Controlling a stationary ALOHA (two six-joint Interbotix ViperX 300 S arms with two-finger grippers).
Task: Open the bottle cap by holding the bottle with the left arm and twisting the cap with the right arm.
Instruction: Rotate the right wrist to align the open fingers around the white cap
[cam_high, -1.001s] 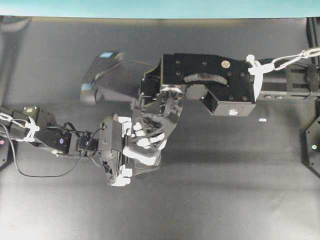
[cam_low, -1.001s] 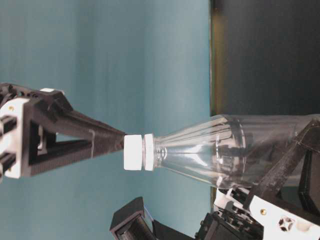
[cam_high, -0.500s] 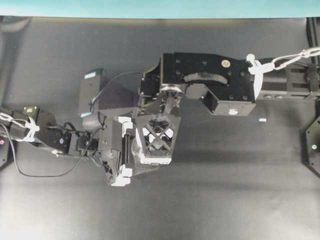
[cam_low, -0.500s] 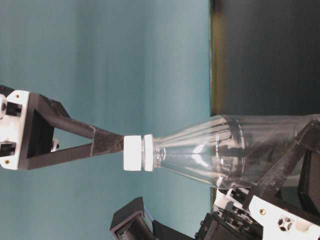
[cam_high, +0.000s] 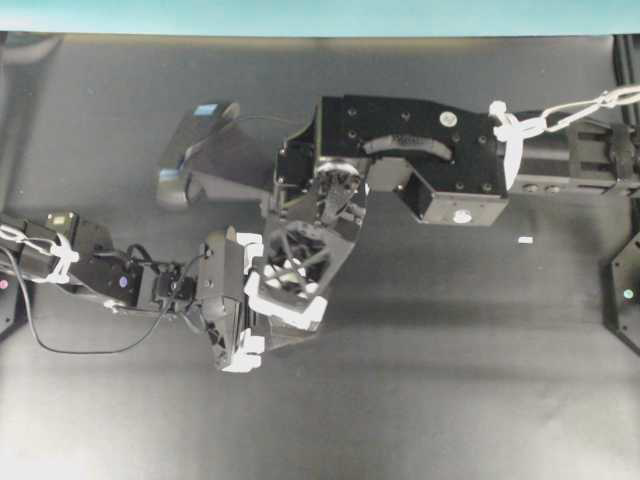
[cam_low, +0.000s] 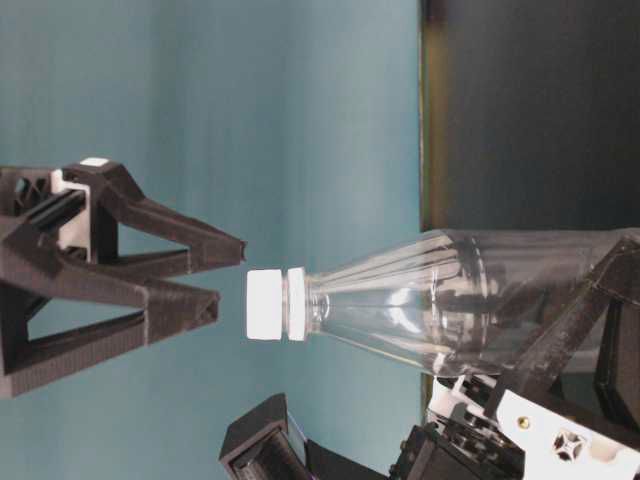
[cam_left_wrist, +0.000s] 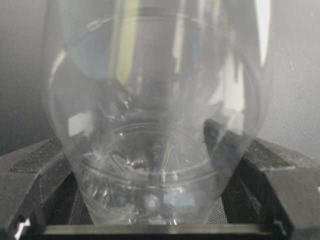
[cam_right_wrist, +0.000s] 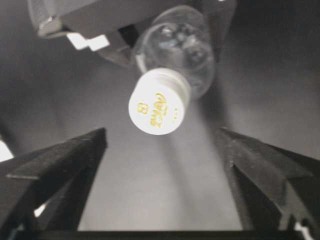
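The bottle (cam_low: 450, 310) sits clamped by its clear body in the left gripper (cam_high: 240, 325), the cap (cam_low: 266, 305) on its neck. The right gripper (cam_low: 215, 275) is released, jaws spread and just clear of the cap, at nine o'clock from it in the table-level view. From overhead, the right arm (cam_high: 410, 160) hides the bottle. A small white scrap (cam_high: 525, 240) lies on the table (cam_high: 450, 380) at three o'clock, well apart.

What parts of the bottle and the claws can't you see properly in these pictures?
- Overhead view: the bottle is hidden under the right claw.
- Left wrist view: the cap is cut off by the top edge.
- Table-level view: the bottle's base runs off the right edge, and only part of the left claw shows.
- Right wrist view: the cap's yellow print is too blurred to read.
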